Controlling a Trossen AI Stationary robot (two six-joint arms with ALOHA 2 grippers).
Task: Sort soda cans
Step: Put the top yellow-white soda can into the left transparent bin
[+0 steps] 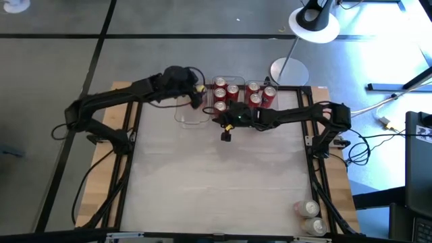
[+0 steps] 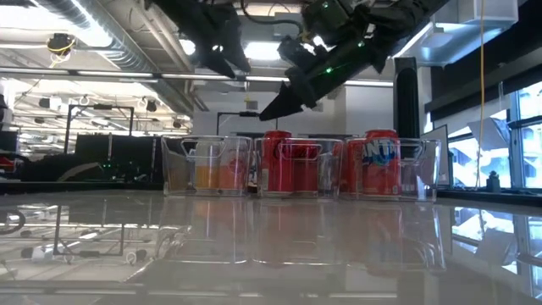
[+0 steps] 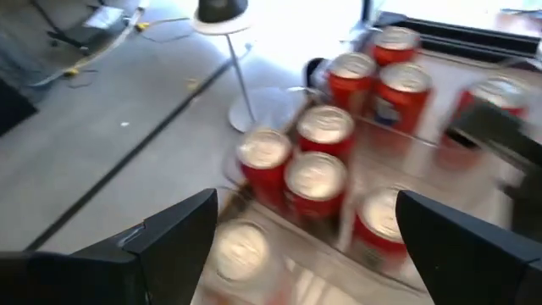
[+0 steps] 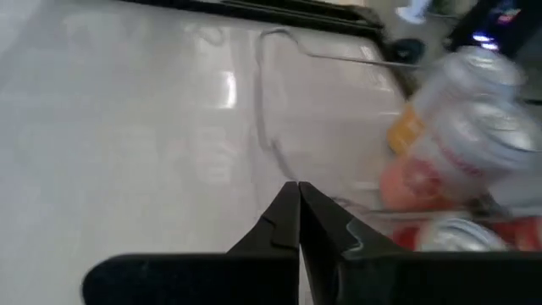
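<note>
Three clear bins stand in a row at the table's far edge. The middle bin [image 1: 227, 94] and the right bin [image 1: 262, 94] hold upright red cans [image 2: 277, 161] [image 3: 318, 174]. The left bin [image 1: 192, 111] holds a pale, orange-marked can [image 2: 216, 174] [image 4: 474, 135]. My left gripper [image 1: 198, 96] [image 3: 306, 199] hangs open and empty above the left and middle bins. My right gripper [image 1: 217, 120] [image 4: 296, 203] is shut and empty, raised above the table by the near side of the left and middle bins, its tips slanting down [image 2: 275, 108].
Two silver-topped cans [image 1: 307, 209] [image 1: 314, 226] stand on the white tabletop at its near right corner. A white lamp [image 1: 314, 20] and its round base [image 1: 289, 71] stand just beyond the far edge. The wide white tabletop [image 1: 216, 175] stretches toward the near edge.
</note>
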